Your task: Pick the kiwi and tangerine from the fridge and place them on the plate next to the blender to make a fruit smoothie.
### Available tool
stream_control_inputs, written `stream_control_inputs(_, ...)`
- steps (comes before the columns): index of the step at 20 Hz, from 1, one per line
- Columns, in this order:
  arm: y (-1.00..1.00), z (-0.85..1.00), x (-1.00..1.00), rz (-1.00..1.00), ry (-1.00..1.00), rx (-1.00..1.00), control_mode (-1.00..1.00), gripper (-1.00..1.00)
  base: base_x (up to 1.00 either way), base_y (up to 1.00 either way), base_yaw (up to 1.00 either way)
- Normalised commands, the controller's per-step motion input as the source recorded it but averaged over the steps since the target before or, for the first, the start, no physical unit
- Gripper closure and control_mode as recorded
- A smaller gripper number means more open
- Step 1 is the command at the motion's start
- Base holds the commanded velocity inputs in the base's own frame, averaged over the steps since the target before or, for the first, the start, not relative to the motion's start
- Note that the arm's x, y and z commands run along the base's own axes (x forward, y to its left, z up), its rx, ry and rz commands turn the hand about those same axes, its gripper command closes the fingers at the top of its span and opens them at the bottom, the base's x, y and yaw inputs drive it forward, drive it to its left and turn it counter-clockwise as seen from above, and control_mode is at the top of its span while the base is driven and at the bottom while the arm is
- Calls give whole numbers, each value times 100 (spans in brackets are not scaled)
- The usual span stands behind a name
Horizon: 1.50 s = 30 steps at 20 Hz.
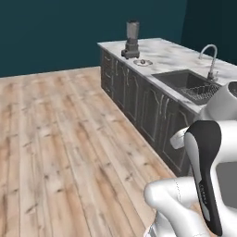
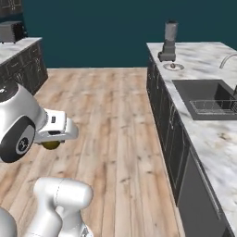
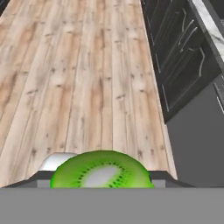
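One fruit, the kiwi (image 3: 102, 169), sits clamped in the gripper (image 3: 101, 181) at six o'clock in the hand view. On the plate (image 2: 174, 66) beside the blender (image 2: 169, 41) at one o'clock lies something small, possibly the tangerine; the kiwi's delivery remains.

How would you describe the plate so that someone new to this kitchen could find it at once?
Start at the long marble counter with the sink, and follow it to the far end, where the dark blender stands. The plate lies on the counter just in front of the blender's base, on the sink side. It is the one low, round, pale dish there, with something small and dark on it.
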Motion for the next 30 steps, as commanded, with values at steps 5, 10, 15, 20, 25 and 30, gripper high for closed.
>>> stream_control_inputs(5,0,0,0,0,0,0,100,100,100,44,-35)
stream_control_inputs(10,0,0,0,0,0,0,100,100,100,61,-35)
stream_control_inputs(15,0,0,0,0,0,0,100,100,100,73,-35)
stream_control_inputs(20,0,0,0,0,0,0,100,100,100,90,-37)
stream_control_inputs(25,0,0,0,0,0,0,100,100,100,100,-36)
stream_control_inputs(30,0,0,0,0,0,0,100,100,100,96,-35)
